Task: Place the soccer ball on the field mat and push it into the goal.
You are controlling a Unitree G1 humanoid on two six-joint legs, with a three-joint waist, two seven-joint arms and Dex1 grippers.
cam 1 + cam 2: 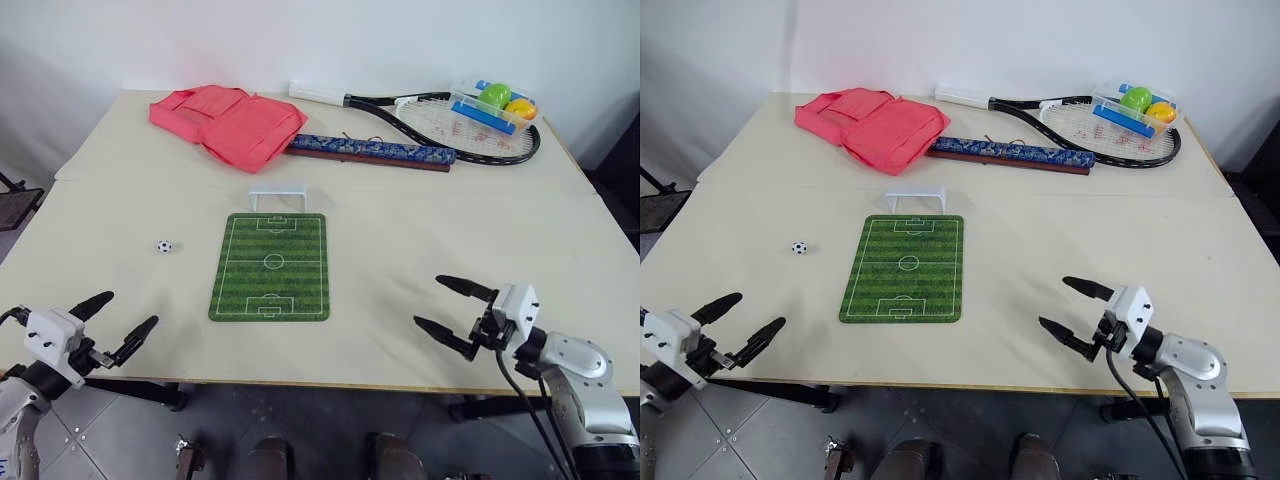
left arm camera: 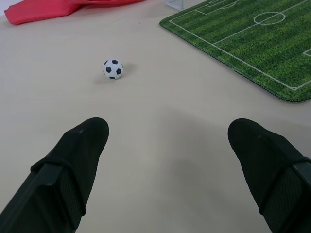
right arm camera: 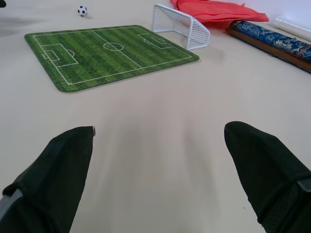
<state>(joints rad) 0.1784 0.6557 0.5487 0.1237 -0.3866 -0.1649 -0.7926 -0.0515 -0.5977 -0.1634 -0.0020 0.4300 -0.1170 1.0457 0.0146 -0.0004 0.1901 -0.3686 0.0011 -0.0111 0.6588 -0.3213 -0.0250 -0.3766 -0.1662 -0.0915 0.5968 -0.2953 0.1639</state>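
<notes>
A tiny black-and-white soccer ball (image 1: 164, 246) rests on the bare table, left of the field mat (image 1: 271, 266). The green mat lies flat at the table's middle, and the white goal (image 1: 278, 195) stands just past its far short edge. Near the table's front left corner my left gripper (image 1: 122, 319) is open and empty, a good way short of the ball (image 2: 113, 69). Over the front right edge, my right gripper (image 1: 452, 306) is open too, holding nothing, to the right of the mat (image 3: 104, 52).
Along the back of the table lie a folded red cloth (image 1: 229, 124), a long blue patterned case (image 1: 372, 151) and a tennis racket (image 1: 455, 125). A clear tray (image 1: 492, 108) with green and yellow balls sits on the racket head.
</notes>
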